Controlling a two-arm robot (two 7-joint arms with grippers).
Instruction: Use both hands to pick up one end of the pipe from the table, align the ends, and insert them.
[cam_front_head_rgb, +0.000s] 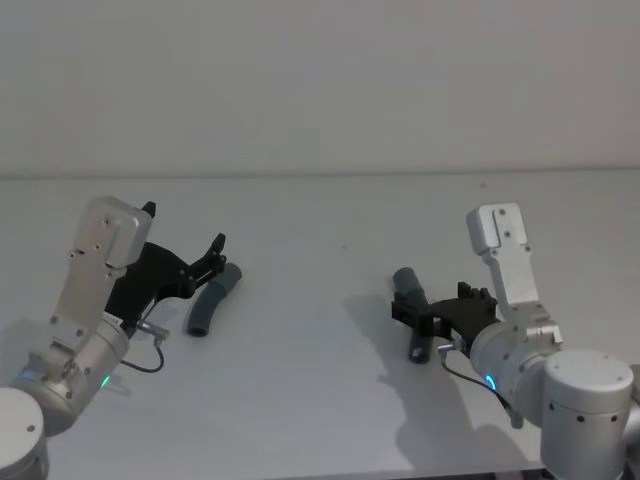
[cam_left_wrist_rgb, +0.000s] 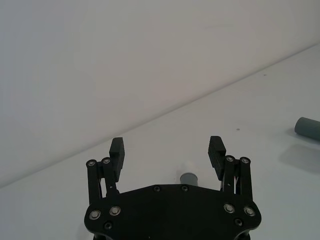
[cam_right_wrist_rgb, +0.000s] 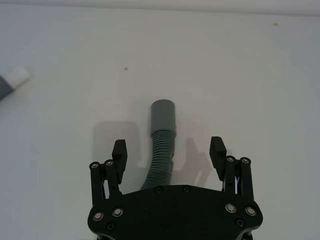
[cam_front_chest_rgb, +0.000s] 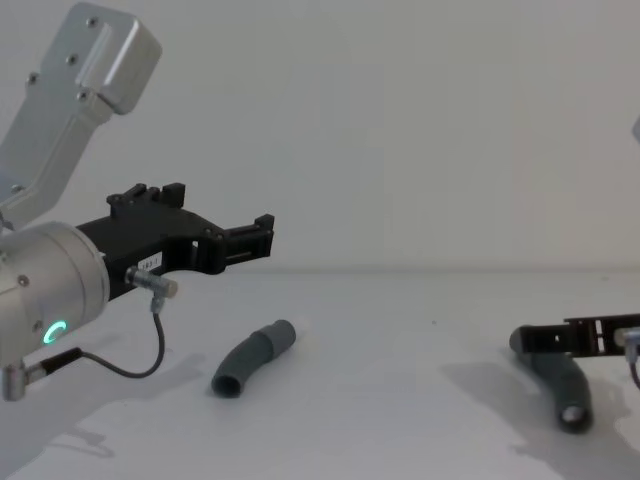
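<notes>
Since both tools stand apart, we should lower the right tool onto the right hose at 3 o'clock on the table (cam_front_head_rgb: 300, 400), then pinch the hose (cam_right_wrist_rgb: 163, 142) inside the right tool (cam_right_wrist_rgb: 168, 146).

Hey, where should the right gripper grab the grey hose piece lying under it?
Probably the ribbed section just behind the smooth cuff, from above: the hose piece lies flat under the open right gripper, and the cuff should stay free.

Silver arm (cam_front_chest_rgb: 60, 280) (green ring (cam_front_chest_rgb: 52, 331)), black tool (cam_left_wrist_rgb: 167, 149).
</notes>
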